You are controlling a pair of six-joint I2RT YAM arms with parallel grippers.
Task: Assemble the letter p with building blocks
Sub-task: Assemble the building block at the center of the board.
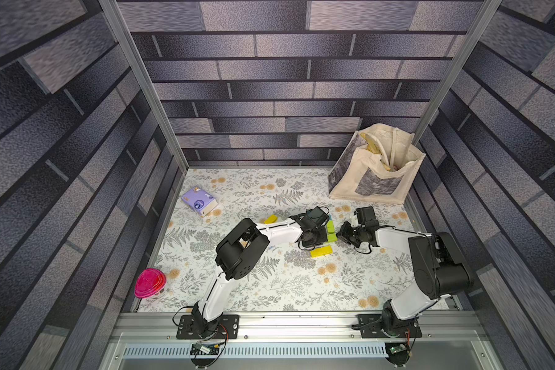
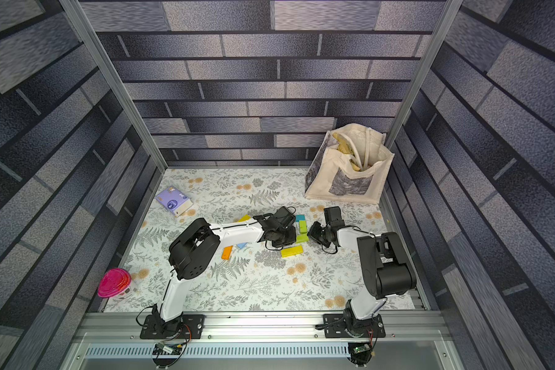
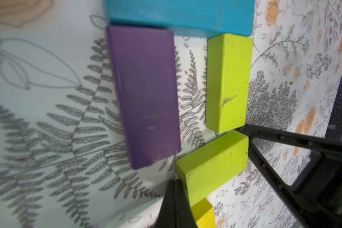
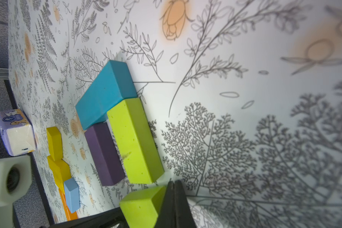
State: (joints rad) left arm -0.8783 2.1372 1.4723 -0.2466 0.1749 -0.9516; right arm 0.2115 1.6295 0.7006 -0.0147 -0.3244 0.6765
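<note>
Letter so far: a teal block (image 4: 105,92) lies across the top. A purple block (image 4: 105,154) runs down from one end as the start of the stem. A green block (image 4: 134,140) runs down from the other end as the side of the loop, with a bare gap between it and the purple one.
Where it sits: about the middle of the tabletop (image 1: 302,288), a little toward its right edge, between the two arm tips.
Crooked piece: a second green block (image 3: 211,165) lies askew at the free end of the first, not squared across the gap.
Left pincer (image 3: 174,194): pressed together and carrying nothing, its tip at the crooked block's end nearer the purple one.
Right pincer (image 4: 173,194): also pressed together and empty, its tip against the crooked block's other end, by the first green block.
Step in hand: closing the bottom of the loop, I'd say, by nudging rather than lifting.
Next move: swing the crooked block until it lies parallel with the teal one and bridges purple and green. It wants a light push, or the neighbours will shift. After that the stem needs lengthening.
Spare blocks: a long yellow block (image 1: 321,250) lies just beside, toward the near edge. Two more yellow blocks (image 4: 54,142), a light blue block (image 2: 241,245) and an orange block (image 2: 227,252) lie out toward the left.
Round about: a tissue packet (image 1: 199,201) near the far left corner, a cloth bag (image 1: 377,173) in the far right corner and a pink-lidded tub (image 1: 149,283) at the near left corner.
</note>
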